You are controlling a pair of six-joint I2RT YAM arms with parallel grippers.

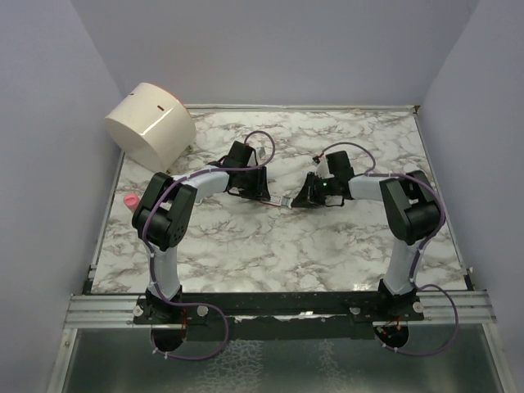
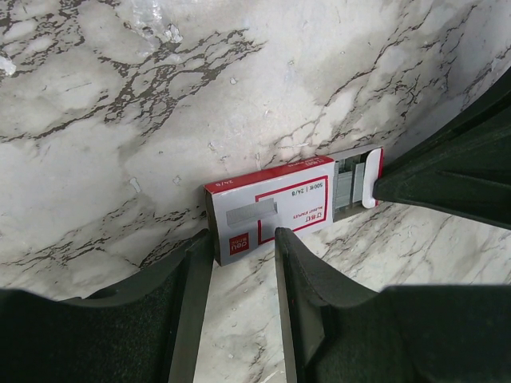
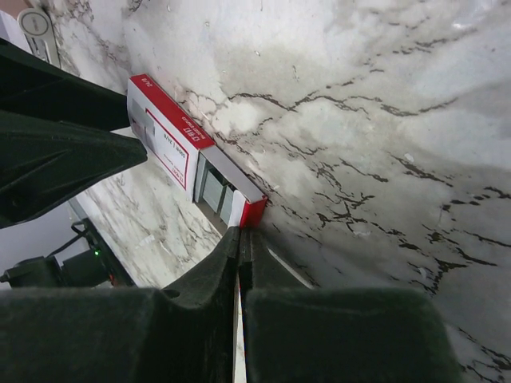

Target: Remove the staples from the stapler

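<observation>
Left wrist: staples (image 2: 347,187) in open box (image 2: 271,211); left jaws pinch it, right jaws closed.

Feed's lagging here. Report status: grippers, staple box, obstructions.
Left gripper clamped on staple box. Right gripper shut, tips at the end of the slid-out tray. Staples exposed. Nothing blocking the box.

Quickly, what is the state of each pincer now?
Left pincer: closed on the staple box.
Right pincer: closed, tips at the box's open tray.
</observation>
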